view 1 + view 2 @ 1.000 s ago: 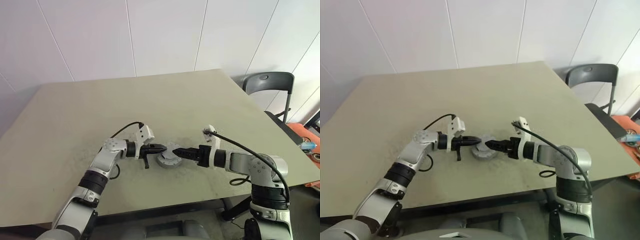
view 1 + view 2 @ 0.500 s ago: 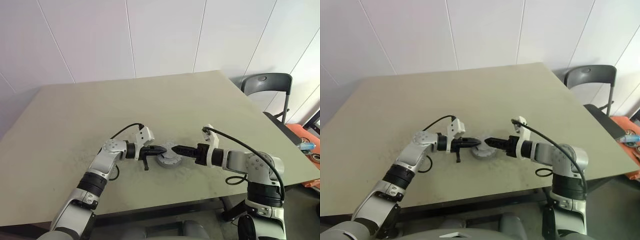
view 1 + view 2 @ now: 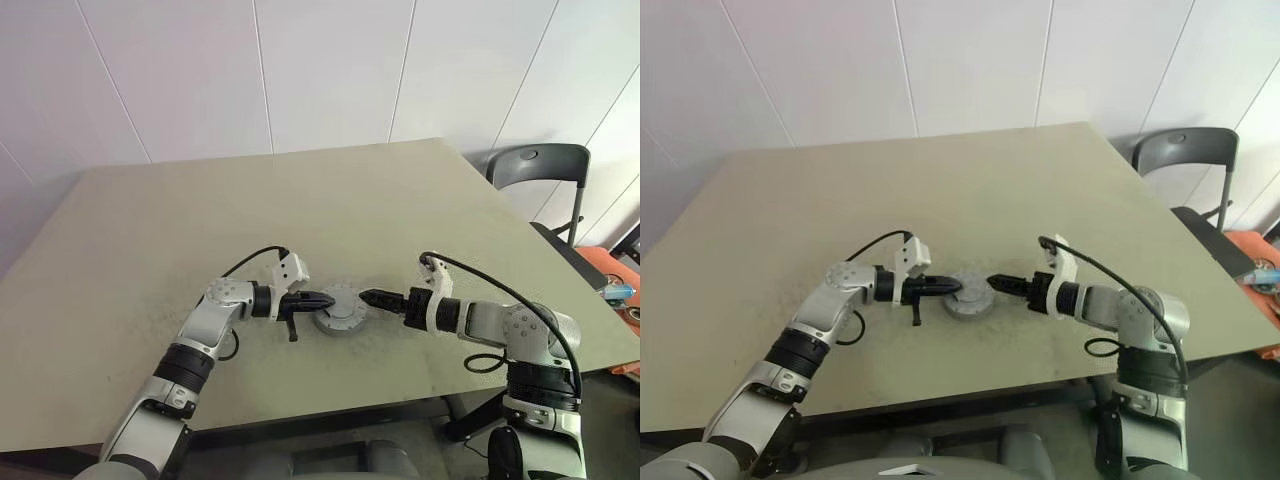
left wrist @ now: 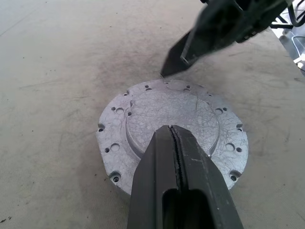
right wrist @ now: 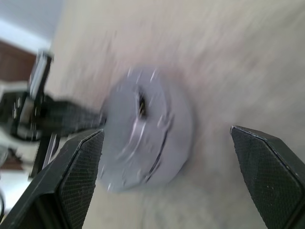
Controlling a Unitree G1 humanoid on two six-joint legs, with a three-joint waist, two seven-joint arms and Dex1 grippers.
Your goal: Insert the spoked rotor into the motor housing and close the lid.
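The lid (image 3: 337, 309) is a grey round cap with small holes round its flange (image 4: 114, 143), lying flat on the motor housing. My left gripper (image 3: 325, 299) is shut, and its closed tips (image 4: 170, 129) rest on the lid's raised centre. My right gripper (image 3: 368, 296) stands open just to the right of the lid and apart from it, with its two fingers (image 5: 78, 171) spread wide and nothing between them. The right wrist view faces the lid's side (image 5: 147, 129), with the left gripper (image 5: 62, 117) behind it. The spoked rotor is hidden.
The beige table (image 3: 300, 200) has bare room on all sides of the lid. A grey chair (image 3: 535, 165) stands off the table's right far corner. Orange items (image 3: 620, 290) lie on the floor at the far right.
My right gripper has drawn back to the right, from over the lid to beside it. The lid now lies flat. The left gripper has stayed on the lid.
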